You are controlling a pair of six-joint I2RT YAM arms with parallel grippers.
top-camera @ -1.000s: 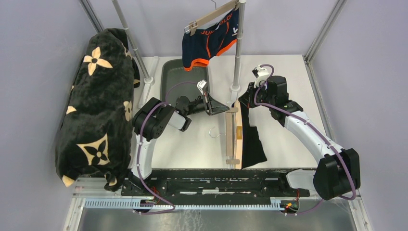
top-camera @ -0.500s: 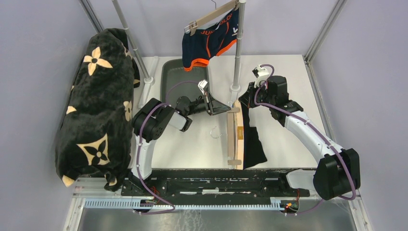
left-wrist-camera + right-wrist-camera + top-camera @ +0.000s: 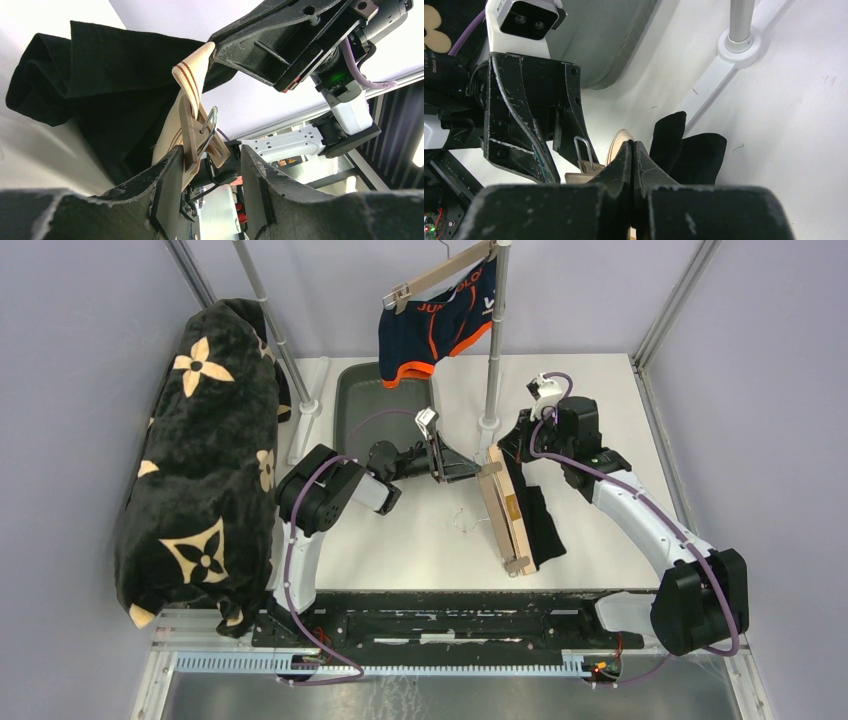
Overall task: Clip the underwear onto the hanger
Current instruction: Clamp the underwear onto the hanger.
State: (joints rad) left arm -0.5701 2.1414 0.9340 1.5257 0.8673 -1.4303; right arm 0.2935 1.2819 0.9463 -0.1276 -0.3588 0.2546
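Part of underwear (image 3: 545, 530) hidden (behind hanger (image 3: 505, 508))

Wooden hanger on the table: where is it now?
Top view, table centre: the wooden hanger sits slanted, black underwear along its right side, left gripper near its far end.

The underwear (image 3: 541, 527) is coloured black, and its waistband (image 3: 192, 69) is striped in thin brown on beige. The hanger (image 3: 504, 516) is finished in pale wood. The hung briefs (image 3: 432, 328) are coloured navy and trimmed in orange. The blanket (image 3: 200, 465) is patterned with tan flowers on black.
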